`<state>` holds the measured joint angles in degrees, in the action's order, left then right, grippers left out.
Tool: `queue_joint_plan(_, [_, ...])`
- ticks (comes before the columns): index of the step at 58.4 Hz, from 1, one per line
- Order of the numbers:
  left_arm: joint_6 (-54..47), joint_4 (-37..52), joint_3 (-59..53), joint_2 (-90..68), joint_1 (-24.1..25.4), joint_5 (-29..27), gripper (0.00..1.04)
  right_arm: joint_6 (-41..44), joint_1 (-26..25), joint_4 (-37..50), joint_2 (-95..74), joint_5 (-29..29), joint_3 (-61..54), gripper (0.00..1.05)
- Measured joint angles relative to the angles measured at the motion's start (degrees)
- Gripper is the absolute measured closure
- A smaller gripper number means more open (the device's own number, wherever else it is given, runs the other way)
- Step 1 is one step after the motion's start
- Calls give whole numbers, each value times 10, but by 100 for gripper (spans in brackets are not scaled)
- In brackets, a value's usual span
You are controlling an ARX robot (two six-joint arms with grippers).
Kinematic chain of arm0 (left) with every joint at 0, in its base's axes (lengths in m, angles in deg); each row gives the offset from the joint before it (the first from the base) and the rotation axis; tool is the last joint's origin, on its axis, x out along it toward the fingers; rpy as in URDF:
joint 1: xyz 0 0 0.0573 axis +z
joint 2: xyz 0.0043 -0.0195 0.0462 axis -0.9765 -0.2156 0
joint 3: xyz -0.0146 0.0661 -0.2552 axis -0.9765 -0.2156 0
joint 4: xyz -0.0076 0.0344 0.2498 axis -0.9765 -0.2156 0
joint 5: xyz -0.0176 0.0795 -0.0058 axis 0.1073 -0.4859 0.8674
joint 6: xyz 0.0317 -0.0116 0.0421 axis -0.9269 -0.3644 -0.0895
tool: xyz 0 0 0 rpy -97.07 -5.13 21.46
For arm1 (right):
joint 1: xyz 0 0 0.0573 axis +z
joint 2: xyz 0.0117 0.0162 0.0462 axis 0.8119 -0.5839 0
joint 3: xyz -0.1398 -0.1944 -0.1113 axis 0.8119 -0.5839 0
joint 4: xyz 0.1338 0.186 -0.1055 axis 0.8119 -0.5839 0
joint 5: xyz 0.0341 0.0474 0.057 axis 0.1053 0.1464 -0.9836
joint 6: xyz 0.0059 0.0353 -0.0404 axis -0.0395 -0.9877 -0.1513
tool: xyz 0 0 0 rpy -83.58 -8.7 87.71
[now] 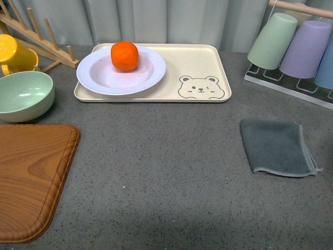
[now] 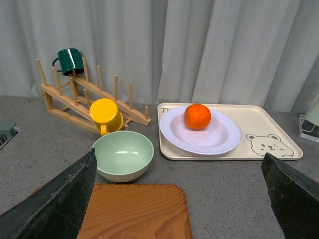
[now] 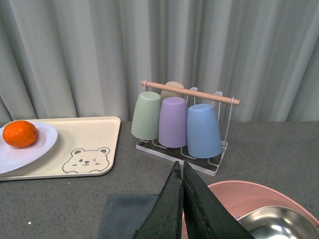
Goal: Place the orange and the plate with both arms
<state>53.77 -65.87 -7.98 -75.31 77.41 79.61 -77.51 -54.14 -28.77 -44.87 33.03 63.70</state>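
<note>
The orange [image 1: 125, 55] rests in the white ridged plate [image 1: 147, 78], which sits on the left part of the beige bear tray [image 1: 203, 67] at the back of the table. The orange [image 2: 198, 116] and plate [image 2: 222, 142] also show in the left wrist view, and in the right wrist view the orange [image 3: 20, 133] and plate [image 3: 37, 149] are at the left edge. My left gripper [image 2: 182, 199] is open and empty, back from the tray, above a wooden board. My right gripper [image 3: 182, 199] is shut and empty, above a grey cloth. Neither arm shows in the front view.
A pale green bowl [image 1: 23, 95], a yellow cup [image 1: 15, 53] and a wooden peg rack [image 1: 44, 41] stand at the left. A wooden board [image 1: 28, 177] lies front left. A grey cloth [image 1: 277, 147] lies right, a rack of upturned cups [image 1: 296, 49] behind it. A pink plate [image 3: 259, 199] holds a metal bowl [image 3: 279, 226].
</note>
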Motion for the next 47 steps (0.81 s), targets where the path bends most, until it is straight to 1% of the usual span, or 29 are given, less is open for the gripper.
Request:
queue_joint_plan(32, [0,0,0,0,0,0,7,0,0,-102,103,0,0,104])
queue_joint_plan(35, [0,0,0,0,0,0,7,0,0,-179,160,0,0,104])
queue_joint_plan(36, [0,0,0,0,0,0,7,0,0,-192,172,0,0,104])
queue_joint_plan(47, [0,0,0,0,0,0,7,0,0,-200,196,-1,0,104])
